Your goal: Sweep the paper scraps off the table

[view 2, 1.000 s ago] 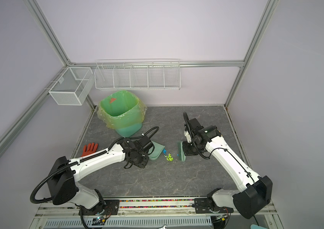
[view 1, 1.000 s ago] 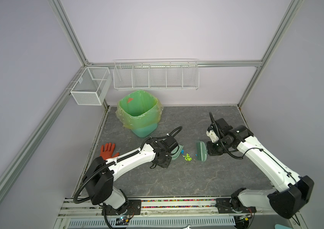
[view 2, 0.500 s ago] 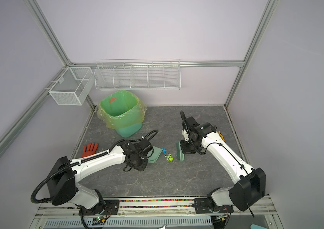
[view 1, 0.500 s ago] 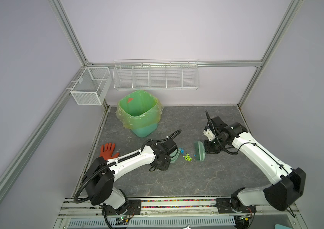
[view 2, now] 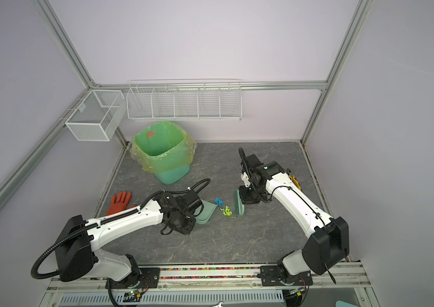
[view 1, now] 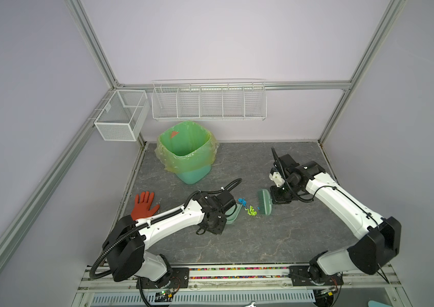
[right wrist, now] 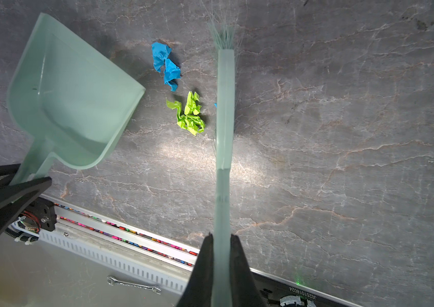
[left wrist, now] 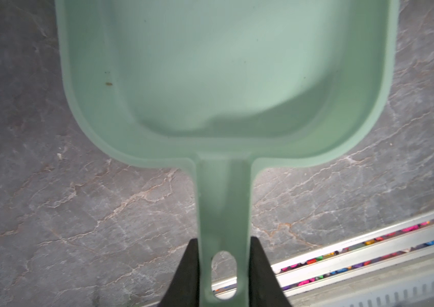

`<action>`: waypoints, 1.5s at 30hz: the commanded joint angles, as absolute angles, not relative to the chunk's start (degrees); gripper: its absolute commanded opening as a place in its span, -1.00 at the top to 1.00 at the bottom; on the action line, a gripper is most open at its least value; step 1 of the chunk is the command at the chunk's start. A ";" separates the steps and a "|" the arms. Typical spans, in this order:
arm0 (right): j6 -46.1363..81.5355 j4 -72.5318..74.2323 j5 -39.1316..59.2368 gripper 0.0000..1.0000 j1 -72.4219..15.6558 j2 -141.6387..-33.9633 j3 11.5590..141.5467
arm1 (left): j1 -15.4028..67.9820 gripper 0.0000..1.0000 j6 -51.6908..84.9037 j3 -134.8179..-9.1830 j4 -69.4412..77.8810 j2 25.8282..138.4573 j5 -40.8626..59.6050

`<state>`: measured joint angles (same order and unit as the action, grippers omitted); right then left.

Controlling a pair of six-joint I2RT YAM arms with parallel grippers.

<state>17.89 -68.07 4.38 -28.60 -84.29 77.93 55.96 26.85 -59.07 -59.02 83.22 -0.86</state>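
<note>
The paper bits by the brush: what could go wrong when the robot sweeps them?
1. The green scraps lie off the corner of the dustpan mouth, so the brush might push them against its side, not in.
2. A tiny blue bit sits right against the brush and could get left behind.
3. The blue scraps look light; a fast sweep might flick them away.

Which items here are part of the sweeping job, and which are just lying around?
Part of the job: paper scraps, dustpan in the left gripper, brush in the right gripper, table; probably the lined bin.
Lying about: orange-red glove, wire rack, mesh basket, wrench.
</note>
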 commanded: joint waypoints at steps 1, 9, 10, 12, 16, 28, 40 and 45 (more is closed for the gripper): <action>16.38 -68.29 5.33 0.86 -28.63 -84.54 79.53 | 56.75 1.00 27.95 -57.15 -59.33 81.91 3.74; 16.02 -68.77 4.97 0.86 -28.62 -86.23 81.29 | 58.61 1.00 28.19 -57.04 -59.01 82.67 3.97; 16.02 -68.87 5.22 0.86 -28.61 -86.44 81.62 | 58.88 1.00 28.39 -56.96 -58.78 82.94 4.40; 16.01 -68.79 5.39 0.86 -28.57 -86.45 81.83 | 59.18 1.00 28.97 -56.49 -58.28 83.21 5.34; 16.09 -68.47 5.50 0.86 -28.67 -86.27 81.21 | 60.44 1.00 29.70 -56.33 -57.33 83.48 4.96; 16.05 -68.21 5.16 0.86 -28.84 -87.06 81.63 | 63.16 1.00 30.54 -57.29 -56.19 86.33 3.60; 16.13 -67.59 8.15 0.86 -34.12 -89.20 82.45 | 63.13 1.00 28.16 -61.27 -56.70 91.28 3.32; 16.87 -67.59 10.27 0.85 -37.57 -89.44 82.93 | 63.03 1.00 27.66 -62.50 -55.77 92.85 4.04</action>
<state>17.10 -67.88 7.42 -36.14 -89.21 81.52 63.02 28.97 -60.66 -55.83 91.72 3.31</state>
